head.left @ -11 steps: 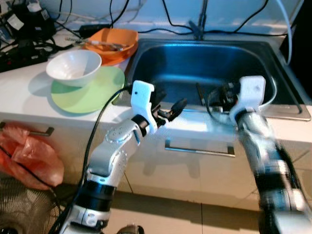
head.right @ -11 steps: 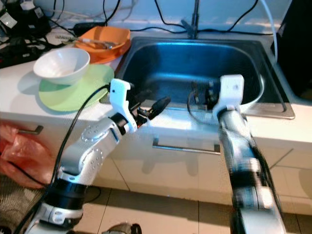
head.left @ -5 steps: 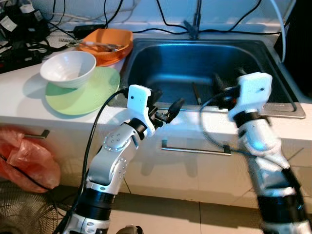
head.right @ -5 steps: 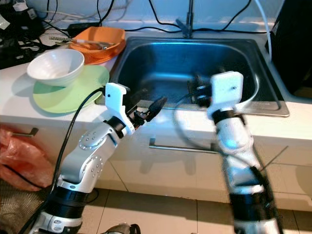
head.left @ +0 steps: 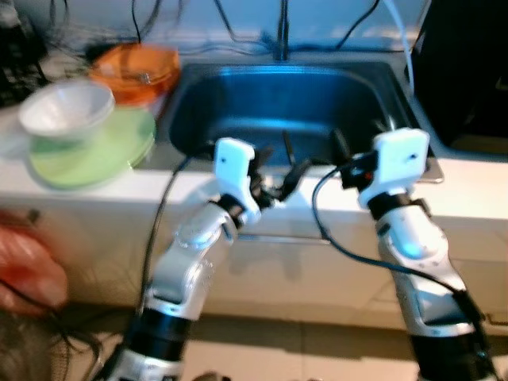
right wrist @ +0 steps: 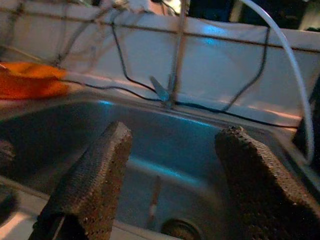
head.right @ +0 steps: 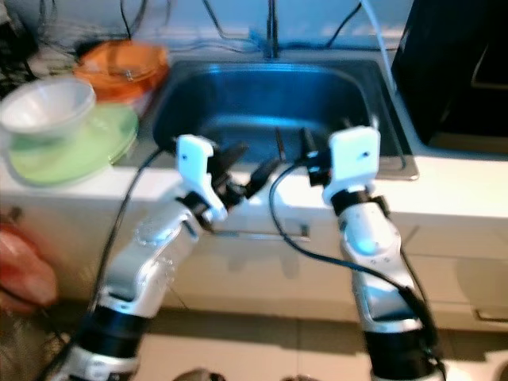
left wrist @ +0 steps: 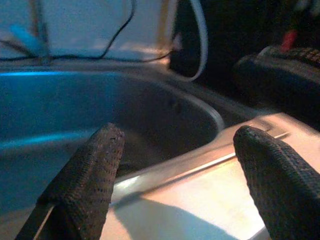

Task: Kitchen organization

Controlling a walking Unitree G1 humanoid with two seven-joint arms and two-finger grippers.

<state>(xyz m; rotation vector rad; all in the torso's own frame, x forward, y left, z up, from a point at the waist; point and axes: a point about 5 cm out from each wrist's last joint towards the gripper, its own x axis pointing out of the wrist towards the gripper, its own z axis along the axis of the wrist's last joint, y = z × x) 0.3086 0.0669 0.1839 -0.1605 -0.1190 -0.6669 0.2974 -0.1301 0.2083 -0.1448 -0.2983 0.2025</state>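
A steel sink [head.left: 198, 119] is set in the white counter, with a thin utensil [right wrist: 154, 200] lying on its bottom near the drain [right wrist: 180, 229]. My left gripper [head.left: 279, 165] hovers over the sink's front rim, open, with nothing between its fingers [left wrist: 90, 175]. My right gripper [head.left: 343, 155] is beside it at the same rim, open and empty, facing the faucet [right wrist: 172, 75]. To the left a white bowl [head.left: 67, 111] rests on a green plate [head.left: 103, 155]. An orange bowl [head.left: 135, 67] holding utensils sits behind them.
A black appliance [head.left: 464, 71] stands on the counter right of the sink. Cables run along the back wall [right wrist: 240, 60]. A drawer handle [head.left: 294, 238] sits below the rim, and a reddish bag [head.left: 24, 278] hangs at the lower left.
The whole view has swung to the right and blurred, so the camera moved. Both grippers stay open at the sink's front rim; the right arm has steadied.
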